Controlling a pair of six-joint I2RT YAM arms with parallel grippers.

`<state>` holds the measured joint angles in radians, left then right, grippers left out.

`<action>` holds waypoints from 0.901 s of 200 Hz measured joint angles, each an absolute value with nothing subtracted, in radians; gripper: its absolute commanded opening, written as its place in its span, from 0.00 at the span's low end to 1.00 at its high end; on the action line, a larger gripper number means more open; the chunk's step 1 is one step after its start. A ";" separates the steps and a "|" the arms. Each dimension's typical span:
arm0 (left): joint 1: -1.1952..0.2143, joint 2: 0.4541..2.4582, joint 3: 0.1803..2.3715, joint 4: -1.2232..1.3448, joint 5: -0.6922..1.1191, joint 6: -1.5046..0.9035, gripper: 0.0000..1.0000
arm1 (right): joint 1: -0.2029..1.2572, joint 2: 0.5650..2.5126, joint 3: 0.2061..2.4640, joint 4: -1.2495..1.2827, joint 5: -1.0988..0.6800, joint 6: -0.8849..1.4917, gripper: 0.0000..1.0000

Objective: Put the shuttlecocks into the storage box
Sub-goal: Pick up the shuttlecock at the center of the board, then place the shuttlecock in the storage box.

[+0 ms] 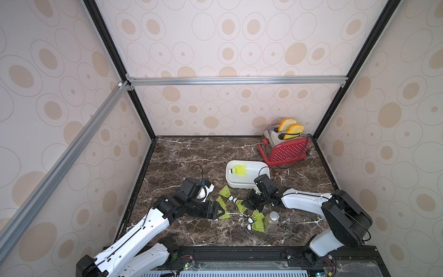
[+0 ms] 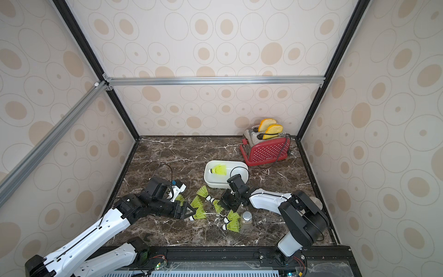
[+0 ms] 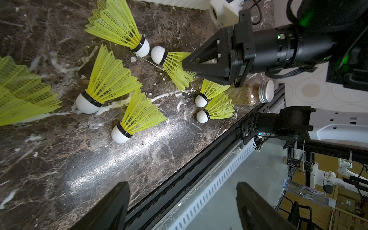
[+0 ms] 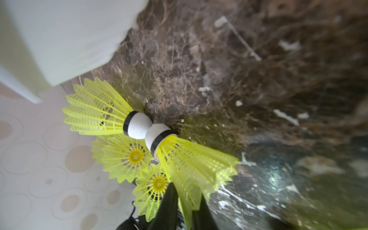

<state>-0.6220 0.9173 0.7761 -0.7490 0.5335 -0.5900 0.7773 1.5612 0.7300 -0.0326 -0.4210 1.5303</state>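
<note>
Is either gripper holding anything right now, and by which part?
The right gripper pinches one shuttlecock by the rim of its yellow skirt; the left gripper is open and empty.

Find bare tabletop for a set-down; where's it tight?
Free: table between back wall, left arm and storage box; strip along front rail; patch between toaster and right arm. Crowded: shuttlecocks between left gripper and right gripper, jar in front of right arm.
</note>
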 measured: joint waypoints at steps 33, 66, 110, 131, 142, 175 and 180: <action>-0.622 0.917 0.776 -0.749 0.535 -0.590 0.86 | 0.781 1.523 0.741 -0.082 -0.385 1.528 0.00; -0.622 0.918 0.776 -0.749 0.536 -0.592 0.86 | 0.781 1.438 0.786 -0.207 -0.348 1.500 0.00; -0.622 0.940 0.827 -0.750 0.539 -0.606 0.86 | 0.767 1.386 1.001 -0.450 -0.321 1.338 0.00; -0.622 0.966 0.894 -0.746 0.541 -0.615 0.86 | 0.735 1.370 1.112 -0.532 -0.315 1.232 0.00; -0.622 0.985 0.929 -0.735 0.541 -0.622 0.86 | 0.709 1.374 1.166 -0.562 -0.318 1.173 0.00; -0.622 1.059 1.009 -0.685 0.509 -0.643 0.86 | 0.652 1.494 1.354 -0.642 -0.351 0.982 0.00; -0.622 1.073 1.022 -0.683 0.498 -0.645 0.86 | 0.648 1.525 1.384 -0.652 -0.360 0.952 0.00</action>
